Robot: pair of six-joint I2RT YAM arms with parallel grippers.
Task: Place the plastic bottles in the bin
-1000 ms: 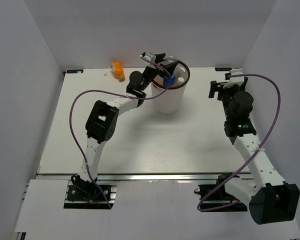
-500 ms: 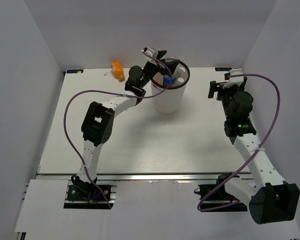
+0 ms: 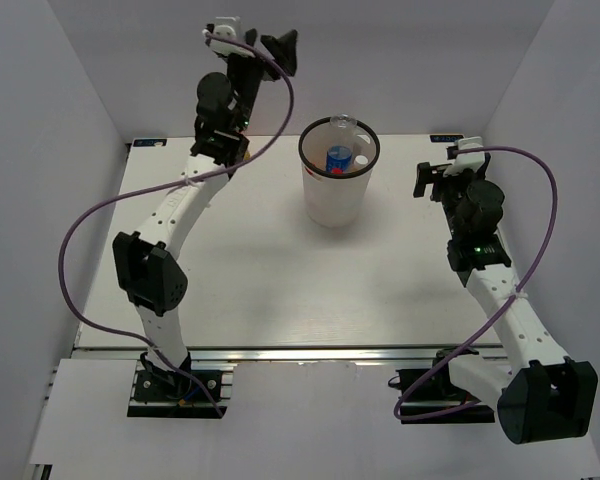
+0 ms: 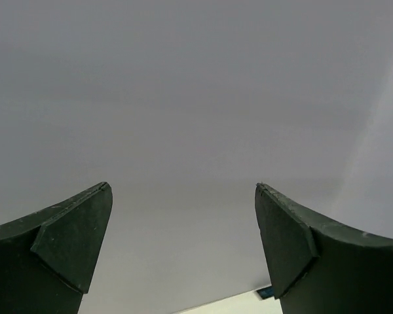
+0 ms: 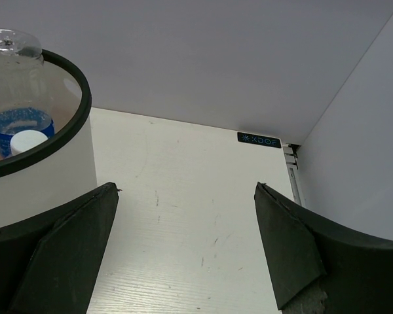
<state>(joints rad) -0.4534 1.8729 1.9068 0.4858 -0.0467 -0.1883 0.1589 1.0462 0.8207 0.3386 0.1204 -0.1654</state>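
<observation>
1. Top: tapered white bin (image 3: 335,200) with a black rim; blue-label clear bottle (image 3: 338,158) inside. Left gripper (image 3: 280,50) raised high, right gripper (image 3: 426,180) near the bin.
2. Left wrist: fingers spread wide, holding nothing.
3. Right wrist: fingers spread wide, holding nothing; bin at left.

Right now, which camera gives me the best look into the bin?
The top external view: it looks down on the bin, showing its round opening and the bottles inside. The right wrist view catches only one side of the rim and two bottles. The left wrist view shows just bare wall.
</observation>
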